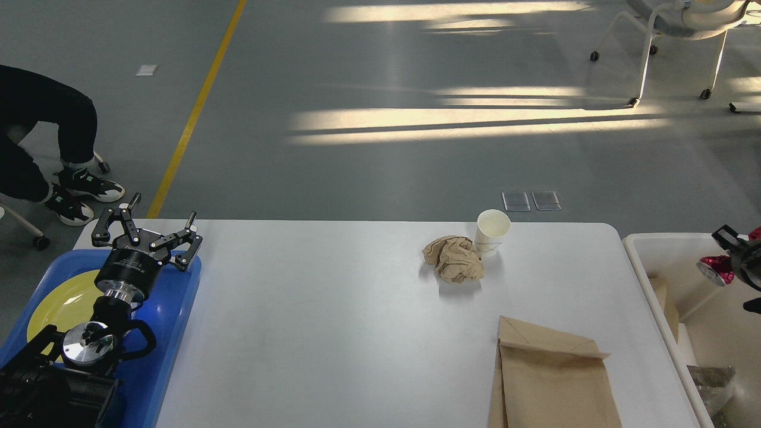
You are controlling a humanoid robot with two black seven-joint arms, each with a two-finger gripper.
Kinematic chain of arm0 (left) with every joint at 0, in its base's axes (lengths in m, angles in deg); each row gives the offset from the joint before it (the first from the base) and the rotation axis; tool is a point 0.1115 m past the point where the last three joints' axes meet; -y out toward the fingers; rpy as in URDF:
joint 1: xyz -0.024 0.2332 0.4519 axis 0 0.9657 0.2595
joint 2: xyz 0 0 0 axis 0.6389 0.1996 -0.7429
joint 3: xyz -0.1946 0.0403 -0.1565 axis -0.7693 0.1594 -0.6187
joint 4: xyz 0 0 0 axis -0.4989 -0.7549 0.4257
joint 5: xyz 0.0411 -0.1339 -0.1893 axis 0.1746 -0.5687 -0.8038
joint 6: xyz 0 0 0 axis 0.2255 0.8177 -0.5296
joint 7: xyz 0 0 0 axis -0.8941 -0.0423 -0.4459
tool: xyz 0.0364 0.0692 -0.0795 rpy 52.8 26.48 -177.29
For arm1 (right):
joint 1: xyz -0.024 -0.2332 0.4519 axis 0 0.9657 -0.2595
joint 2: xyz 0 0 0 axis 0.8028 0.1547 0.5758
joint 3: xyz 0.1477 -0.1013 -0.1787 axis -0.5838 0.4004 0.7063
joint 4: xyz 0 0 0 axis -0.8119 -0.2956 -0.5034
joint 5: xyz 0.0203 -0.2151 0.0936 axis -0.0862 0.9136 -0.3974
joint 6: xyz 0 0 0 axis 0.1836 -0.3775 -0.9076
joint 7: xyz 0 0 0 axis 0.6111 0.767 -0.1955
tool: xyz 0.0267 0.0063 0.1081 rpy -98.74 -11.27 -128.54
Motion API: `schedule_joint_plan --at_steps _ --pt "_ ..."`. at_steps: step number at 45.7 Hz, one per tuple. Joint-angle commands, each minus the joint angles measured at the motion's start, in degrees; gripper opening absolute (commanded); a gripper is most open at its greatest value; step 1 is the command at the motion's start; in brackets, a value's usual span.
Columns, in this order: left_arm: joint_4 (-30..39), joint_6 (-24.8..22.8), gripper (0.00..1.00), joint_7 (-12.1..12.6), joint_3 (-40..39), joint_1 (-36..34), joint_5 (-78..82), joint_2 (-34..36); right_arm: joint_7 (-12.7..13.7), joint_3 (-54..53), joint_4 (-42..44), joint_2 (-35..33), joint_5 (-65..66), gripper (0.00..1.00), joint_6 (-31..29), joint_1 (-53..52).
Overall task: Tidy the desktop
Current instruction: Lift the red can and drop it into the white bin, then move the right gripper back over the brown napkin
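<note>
The white desktop [321, 315] carries a crumpled brown paper ball [453, 259] with a white paper cup [493, 231] upright, touching its far right side. A flat brown paper bag [550, 377] lies at the front right edge. My left gripper [163, 207] is open and empty, above the far end of the blue tray [172, 339] at the left. My right gripper [724, 263] shows as black fingers with a red and silver can at them at the right edge, over the white bin [639, 261].
A yellow plate [59, 306] lies in the blue tray, partly under my left arm. The white bin holds brown paper [663, 297] and a dark scrap. A seated person's legs [41, 131] are at the far left. A wheeled chair [678, 35] stands at the far right.
</note>
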Motion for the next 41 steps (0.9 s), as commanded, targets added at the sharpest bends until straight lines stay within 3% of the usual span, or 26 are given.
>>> schedule_joint_plan --at_steps 1,9,16,23,31,41 --pt "0.0 0.0 0.96 0.0 0.0 0.0 0.0 0.0 0.0 0.7 0.4 0.7 0.1 0.91 0.6 2.4" --pt "0.0 0.0 0.96 0.0 0.0 0.0 0.0 0.0 0.0 3.9 0.4 3.3 0.1 0.92 0.7 4.6" --pt "0.0 0.0 0.96 0.0 0.0 0.0 -0.1 0.0 0.0 6.8 -0.5 4.4 0.0 0.99 0.4 1.7" --pt "0.0 0.0 0.96 0.0 0.0 0.0 0.0 0.0 0.1 14.3 -4.8 4.7 -0.1 0.99 -0.3 -8.0" --pt "0.0 0.1 0.96 0.0 0.0 0.0 0.0 0.0 0.1 26.9 -17.5 7.7 -0.1 1.0 -1.0 -25.9" --pt "0.0 0.0 0.96 0.0 0.0 0.0 0.0 0.0 0.0 30.7 -28.6 14.5 -0.4 1.0 -10.9 -43.0"
